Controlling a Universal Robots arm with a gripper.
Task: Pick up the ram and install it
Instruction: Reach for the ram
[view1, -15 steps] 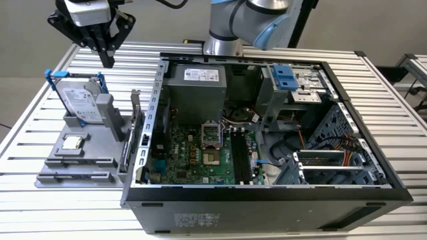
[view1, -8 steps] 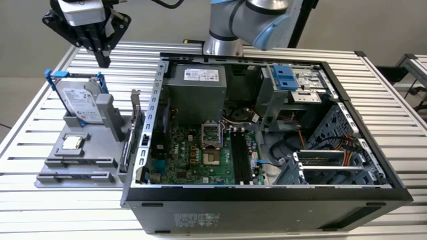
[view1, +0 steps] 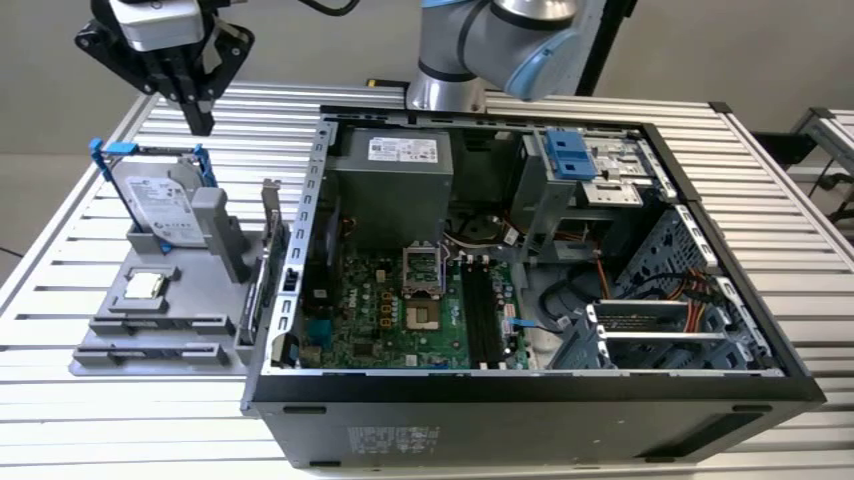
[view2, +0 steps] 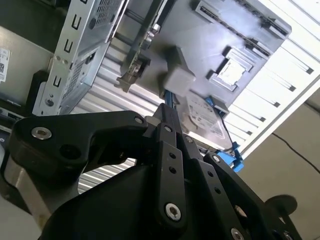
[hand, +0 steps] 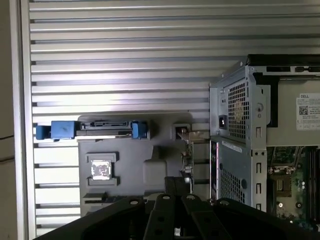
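The claw (view1: 200, 122) hangs closed and empty above the holder (view1: 100, 352). The ram (view1: 256, 295) stands on edge well below it, toward the front of the holder. To grip well, open wide, square the jaws across the ram's mid-length, and descend straight.

Nothing really legible here: white sticker (view1: 403, 150) on the power supply (view1: 387, 195), label (view1: 163, 215) on the hard drive (view1: 144, 178), both just tiny print.

You've got a slatted aluminium table (view1: 747, 180), light glaring off its ribs, plain grey backdrop (view1: 747, 50) behind.
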